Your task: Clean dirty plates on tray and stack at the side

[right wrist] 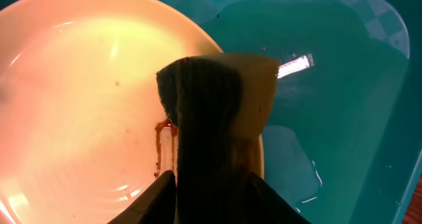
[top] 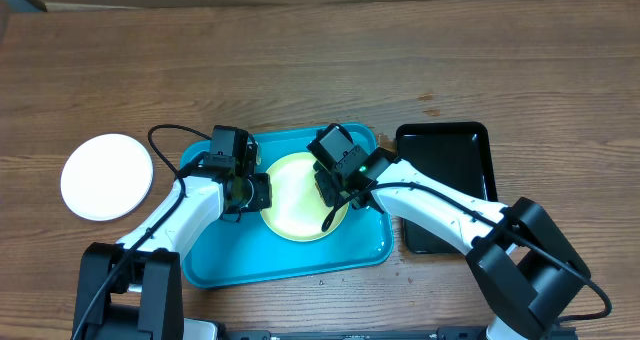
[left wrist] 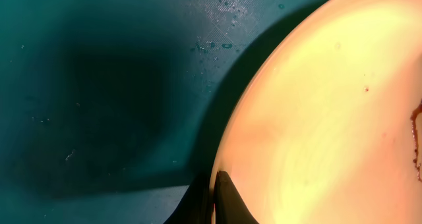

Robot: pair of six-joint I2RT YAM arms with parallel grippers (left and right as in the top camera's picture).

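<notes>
Smeared yellow-green plate point(top: 296, 196) flat in turquoise tray point(top: 232, 262)

The table point(top: 300, 60) is seen in brown wood, streaked with darker lines. The tray point(top: 270, 265) is coloured turquoise blue, and the smaller tray point(top: 445, 170) beside it is shiny black. The yellow-green plate point(top: 290, 195) is pale in colour, and it is marked with a reddish-brown smear point(right wrist: 160, 145). The white plate point(top: 107, 176) is left plain, with no pattern seen from above. The sponge point(right wrist: 211, 105) is coloured yellow with a dark greenish-brown side. The arms point(top: 430, 202) are coloured white with black parts.
</notes>
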